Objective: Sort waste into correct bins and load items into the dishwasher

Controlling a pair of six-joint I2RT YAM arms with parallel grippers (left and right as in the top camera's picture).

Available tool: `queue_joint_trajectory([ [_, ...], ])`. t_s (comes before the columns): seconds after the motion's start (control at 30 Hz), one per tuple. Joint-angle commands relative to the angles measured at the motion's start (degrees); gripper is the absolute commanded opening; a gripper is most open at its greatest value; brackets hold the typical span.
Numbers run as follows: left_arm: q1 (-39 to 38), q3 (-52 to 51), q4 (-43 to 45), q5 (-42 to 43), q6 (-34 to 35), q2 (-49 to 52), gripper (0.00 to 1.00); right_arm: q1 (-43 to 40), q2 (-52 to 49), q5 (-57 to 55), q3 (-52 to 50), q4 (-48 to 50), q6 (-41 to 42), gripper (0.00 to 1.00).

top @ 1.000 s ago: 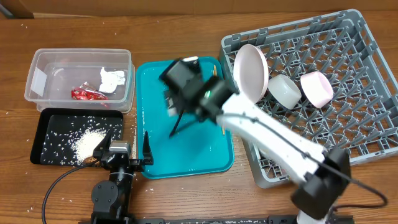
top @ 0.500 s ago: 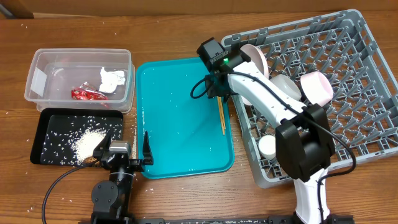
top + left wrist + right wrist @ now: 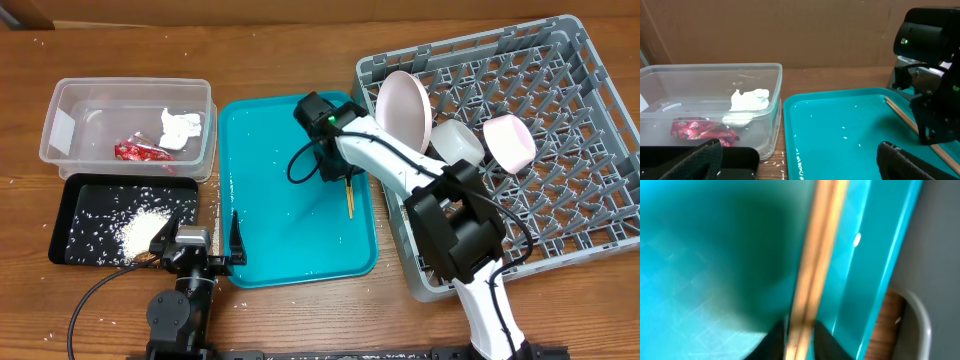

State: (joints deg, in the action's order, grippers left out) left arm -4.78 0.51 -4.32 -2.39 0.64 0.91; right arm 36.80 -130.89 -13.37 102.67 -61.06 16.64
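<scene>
Chopsticks (image 3: 349, 198) lie on the teal tray (image 3: 290, 250) by its right edge, beside the grey dish rack (image 3: 600, 130), with the right gripper (image 3: 799, 339) low over them. They are thin and slippery, so one might slide out or roll away if the fingers squeeze off-centre. The close view is blurry, so I cannot tell if those fingers pinch the sticks; the left gripper (image 3: 800, 161) sits spread wide, empty.
</scene>
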Motion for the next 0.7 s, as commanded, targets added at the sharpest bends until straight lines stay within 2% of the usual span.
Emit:
queue_joint_trajectory([
  [0.0, 0.35, -0.22, 0.11, -0.13, -0.44, -0.55, 1.0, 1.42, -1.88, -0.13, -0.5, -0.96, -0.22, 0.08],
  [0.1, 0.35, -0.22, 0.11, -0.13, -0.44, -0.55, 1.0, 2.12, -1.88, -0.11, 0.46, -3.32, -0.17, 0.04],
  [0.3, 0.35, -0.22, 0.11, -0.13, -0.44, -0.55, 1.0, 2.62, 1.84, -0.09, 4.13, -6.6, 0.07, 0.04],
  [0.57, 0.35, -0.22, 0.11, -0.13, -0.44, -0.55, 1.0, 0.81, 18.01, -0.79, 4.35, -4.57, 0.02, 0.04],
  [0.67, 0.35, -0.22, 0.11, -0.13, -0.46, -0.55, 1.0, -2.21, 22.67, -7.08, 4.35, -3.91, -1.31, 0.04],
])
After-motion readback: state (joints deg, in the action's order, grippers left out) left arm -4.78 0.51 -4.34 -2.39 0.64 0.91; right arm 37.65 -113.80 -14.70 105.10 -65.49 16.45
